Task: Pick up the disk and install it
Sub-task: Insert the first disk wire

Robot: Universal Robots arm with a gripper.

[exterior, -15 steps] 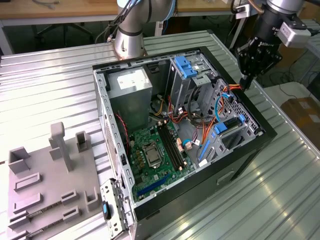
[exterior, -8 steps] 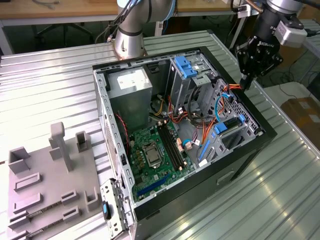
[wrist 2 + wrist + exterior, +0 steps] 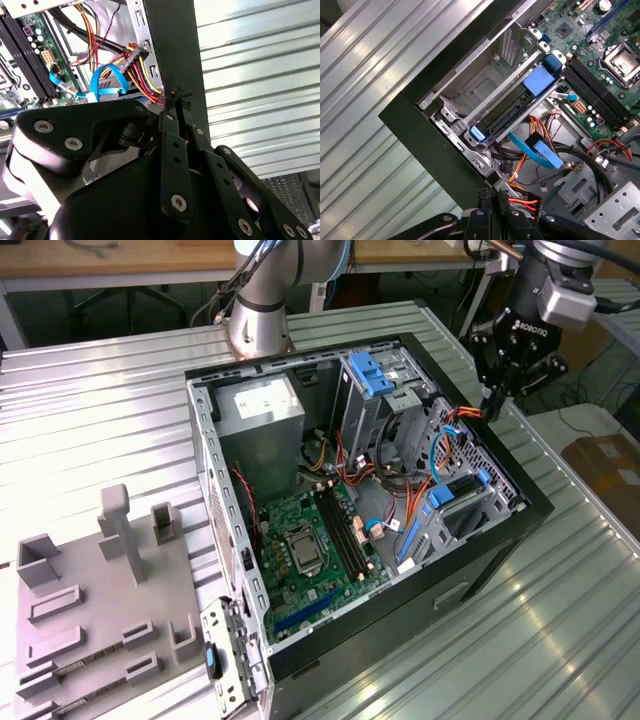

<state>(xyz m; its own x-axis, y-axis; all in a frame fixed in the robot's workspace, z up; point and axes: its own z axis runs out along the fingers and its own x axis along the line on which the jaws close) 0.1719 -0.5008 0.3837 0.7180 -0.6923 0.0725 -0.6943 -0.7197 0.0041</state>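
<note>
Presently the gripper [image 3: 492, 403] hangs just above the rim of the case [image 3: 470, 575], at the exterior view's right side. Its fingers are nearly closed into a narrow point. The second wrist view shows the tips [image 3: 177, 100] [image 3: 492, 194] nearly meeting, with a small dark item between them.

Disk [image 3: 512, 107] — not in the gripper. It stands on edge in the metal cage [image 3: 485, 85] inside the case, below the fingertips and further in, well apart from them. A blue rail end shows at each end of it, and a blue tab sits on its upper edge. Whether it is pushed fully home cannot be told.

Between tips and disk:
- the dark case rim [image 3: 435, 145], directly under the fingertips
- wires [image 3: 142, 75], a bundle of red, orange and yellow, just inside the rim and nearest the tips
- a flat blue cable [image 3: 537, 150], looping loose beside the wires and lying short of the disk

Past the disk, as seen from the gripper, lies the green board [image 3: 570, 25]. On the outer side of the rim, away from the disk, the ribbed table [image 3: 250, 75] runs beneath the gripper body.

The small dark item touches the tips — they are close to the rim and wires.
</note>
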